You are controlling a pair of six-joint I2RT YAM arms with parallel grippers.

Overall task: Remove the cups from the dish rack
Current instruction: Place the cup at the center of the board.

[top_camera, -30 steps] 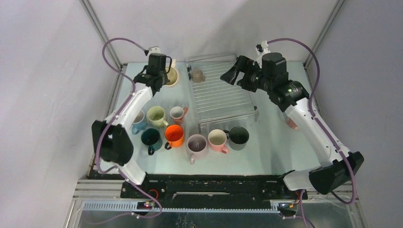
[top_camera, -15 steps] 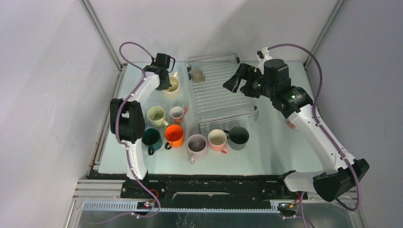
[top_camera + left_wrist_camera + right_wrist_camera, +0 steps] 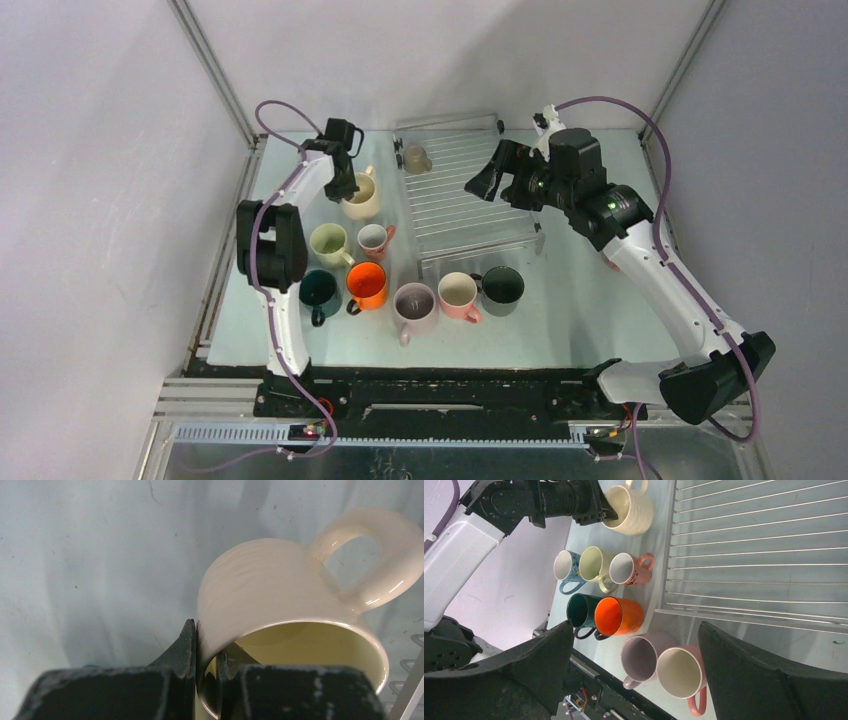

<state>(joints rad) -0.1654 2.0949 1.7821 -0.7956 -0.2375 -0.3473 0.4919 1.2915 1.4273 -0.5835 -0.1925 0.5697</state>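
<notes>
Pale green surface (image 3: pixel 590 300) under grey walls carries the dish rack (image 3: pixel 470 205) at its far middle. Only the top camera shows the rack whole, with one small greyish cup (image 3: pixel 416 158) sitting in its far left corner. Only the left wrist camera shows the grip itself — the left hand (image 3: pixel 205 650) is clamped on the wall of the cream cup (image 3: pixel 270 590) at its rim, one finger outside and one inside. That cup is outside the rack, just beside its left edge, with its handle on the side away from the hand. Whether it touches the surface I cannot tell. The right wrist camera shows the right hand (image 3: pixel 635 627) spread wide and holding nothing above the rack's wires. Eight more cups (image 3: pixel 367 285) stand clustered on the surface off the rack's left and near sides.
</notes>
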